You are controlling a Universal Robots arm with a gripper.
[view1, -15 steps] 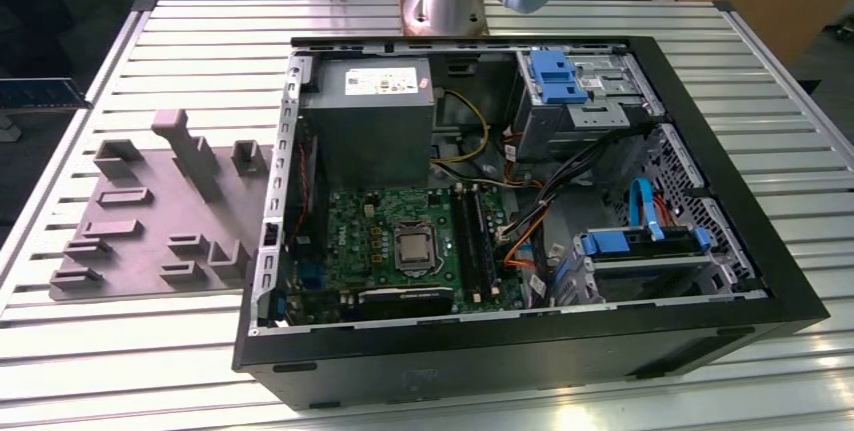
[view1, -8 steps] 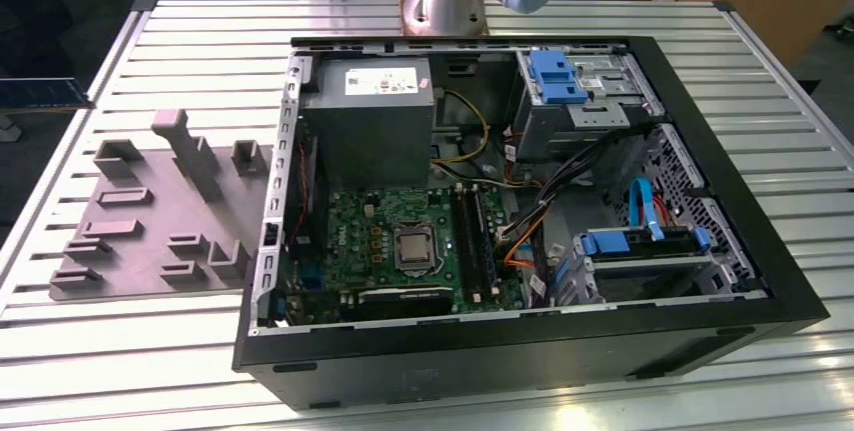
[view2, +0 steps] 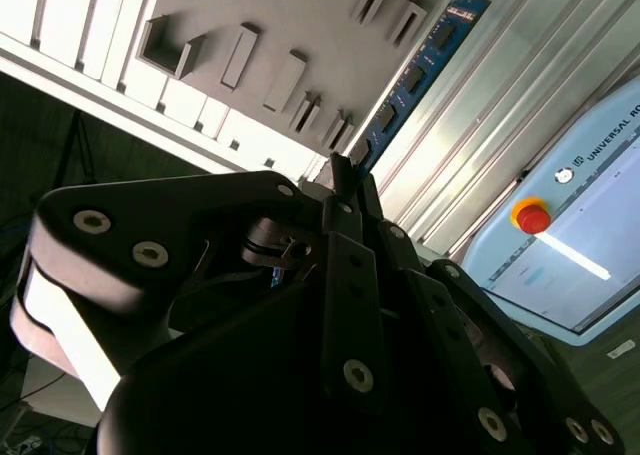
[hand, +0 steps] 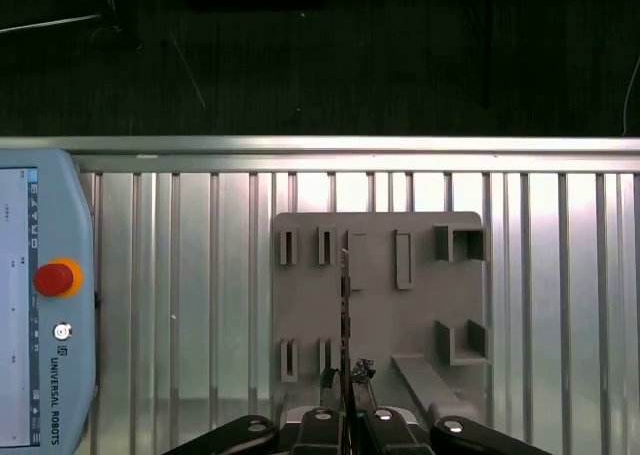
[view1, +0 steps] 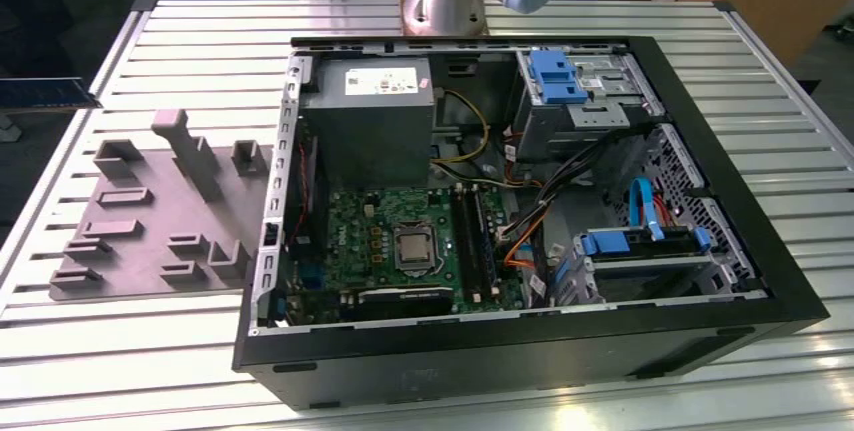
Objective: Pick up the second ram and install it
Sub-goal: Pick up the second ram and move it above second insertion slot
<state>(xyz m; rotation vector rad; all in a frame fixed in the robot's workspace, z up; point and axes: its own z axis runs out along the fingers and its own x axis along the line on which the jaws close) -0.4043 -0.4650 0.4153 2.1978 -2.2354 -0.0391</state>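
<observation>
The gripper (hand: pixel 345 380) hung high above the gray fixture (hand: pixel 420 275), which lay on the slatted tabletop (view1: pixel 441 21) at the exterior view's left of the open computer case (view1: pixel 534 351). Its fingers (view2: pixel 350 200) were drawn narrow and clamped on one end of the second ram (view2: pixel 420 75). The stick reached away from them, with its blue face and its black chips showing in the second wrist view. In the first wrist view the same stick appeared only as a thin edge (hand: pixel 345 295), so it seemed to sit straight in the grip, though how deep the fingers held it I could not tell. The step in hand was, in my judgement, the carrying of the held ram toward the case. To do it well, the grip should be firm and the stick should not tilt, because a small twist at the held end becomes a large one at the free end. The long edge should be parallel to the black memory slots (view1: pixel 470 236), which lay at the right of the silver chip on the motherboard (view1: pixel 354 221). The orange cables (view1: pixel 534 221) just beside the slots could catch the stick, so a path from straight above looked safer. Whether a slot already had a stick in it was not clear to me.
</observation>
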